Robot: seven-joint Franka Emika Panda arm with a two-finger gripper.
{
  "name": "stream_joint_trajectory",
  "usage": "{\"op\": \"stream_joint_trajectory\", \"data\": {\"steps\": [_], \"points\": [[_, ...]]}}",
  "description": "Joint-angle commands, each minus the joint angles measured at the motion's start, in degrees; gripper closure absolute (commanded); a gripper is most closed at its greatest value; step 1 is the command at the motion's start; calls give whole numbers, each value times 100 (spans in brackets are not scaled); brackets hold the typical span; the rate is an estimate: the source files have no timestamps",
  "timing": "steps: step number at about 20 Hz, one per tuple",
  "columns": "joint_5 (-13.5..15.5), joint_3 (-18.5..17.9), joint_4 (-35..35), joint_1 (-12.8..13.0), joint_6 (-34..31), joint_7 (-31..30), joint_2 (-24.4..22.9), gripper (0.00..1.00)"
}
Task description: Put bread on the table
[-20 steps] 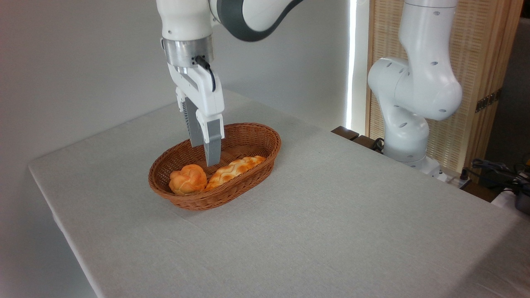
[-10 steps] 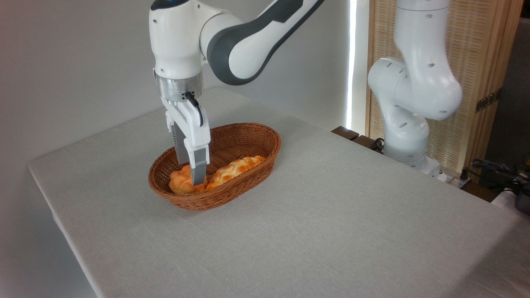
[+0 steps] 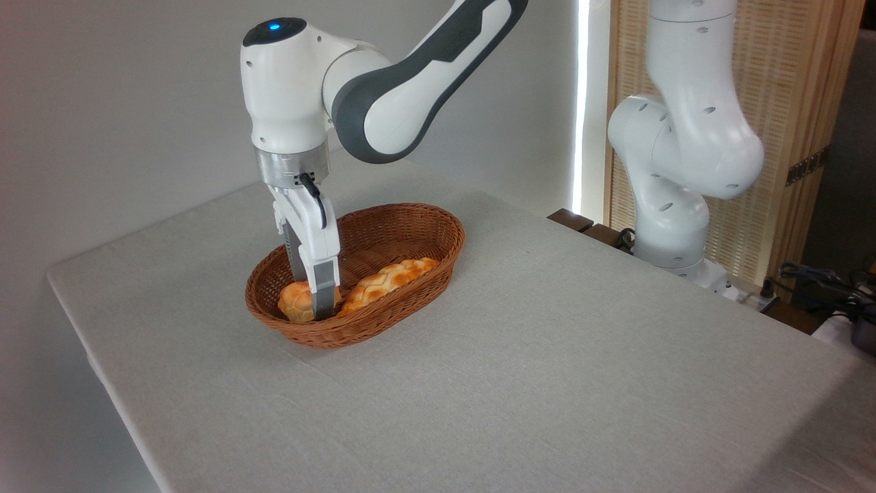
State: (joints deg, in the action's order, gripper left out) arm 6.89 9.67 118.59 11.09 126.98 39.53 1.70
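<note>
Lower now, my gripper straddles the small knotted golden-orange bun, jaws apart; closing could nudge the oval wicker basket toward 9 o'clock.

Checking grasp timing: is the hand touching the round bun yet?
Cannot tell. The camera shows the hand straddling the bun; the near finger hides any contact.

A robot lab: an arm bolted beside a cloth-covered desk, bare wall, loose cables.
</note>
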Motion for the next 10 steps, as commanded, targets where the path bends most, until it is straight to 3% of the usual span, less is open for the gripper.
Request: {"op": "stream_joint_trajectory", "data": {"steps": [1,10], "points": [[-83,8,-12,-20,99,11,23,80],[-83,8,-21,-28,99,11,23,82]]}}
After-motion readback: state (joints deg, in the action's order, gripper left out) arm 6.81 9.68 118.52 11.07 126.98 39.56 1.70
